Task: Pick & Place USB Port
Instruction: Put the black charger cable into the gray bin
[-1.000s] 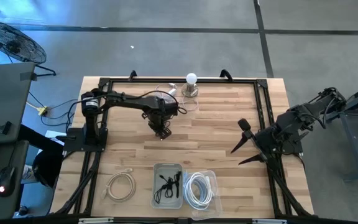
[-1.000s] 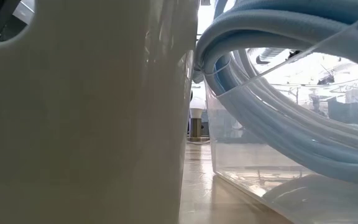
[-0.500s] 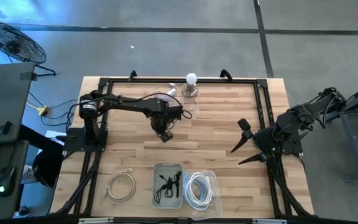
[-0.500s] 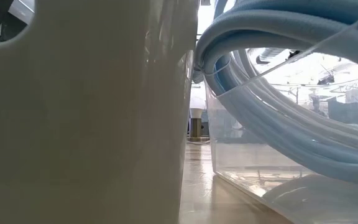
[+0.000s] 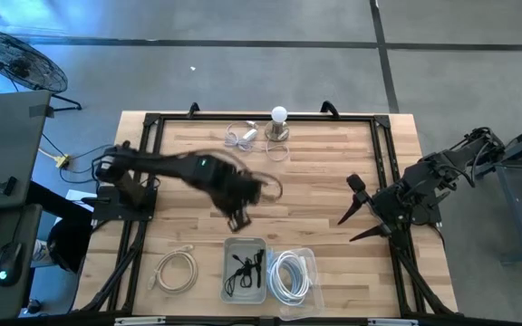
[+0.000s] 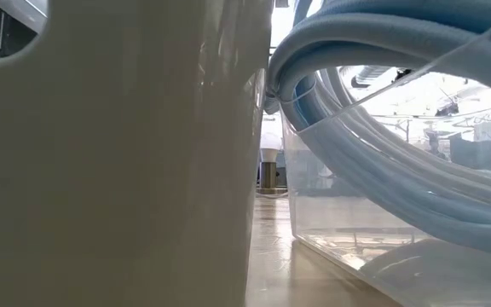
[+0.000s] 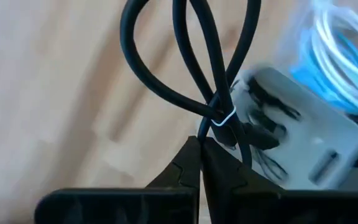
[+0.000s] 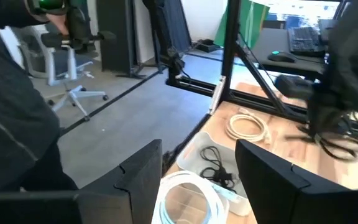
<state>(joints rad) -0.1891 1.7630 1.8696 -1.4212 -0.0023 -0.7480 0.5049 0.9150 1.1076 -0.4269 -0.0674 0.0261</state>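
the wooden worktop (image 5: 315, 172) carries two bins side by side at its near edge. the clear bin (image 5: 291, 276) on the right side holds a coil of white cable (image 5: 288, 274); in the low view that bin's wall (image 6: 373, 230) and its pale looped cable (image 6: 373, 128) fill the right of the picture. just beside it, the grey bin (image 5: 245, 269) holds a small bundle of black cable (image 5: 244, 268); its wall (image 6: 118, 153) blocks the left of the low view.

the left arm reaches from the worktop's left side toward the middle, blurred, with the left hand (image 5: 236, 215) over bare wood just behind the grey bin. in the left wrist view its fingers (image 7: 191, 171) are pressed together on the black usb cable (image 7: 213, 81), gripped at the spot where a thin white tie binds the bundle. the loops run away from the fingertips, so the bundle's long axis lies in line with the fingers. the high view shows a loop (image 5: 270, 187) beside the hand, toward the right side; whether the cable is clear of the wood i cannot tell.

the right arm waits at the worktop's right edge, its right hand (image 5: 359, 210) half open, holding nothing.

a loose cream cable coil (image 5: 177, 270) lies left of the grey bin. at the far edge stand a white bulb on a small base (image 5: 279, 125) and a clear-wrapped cable (image 5: 240, 136) beside it.
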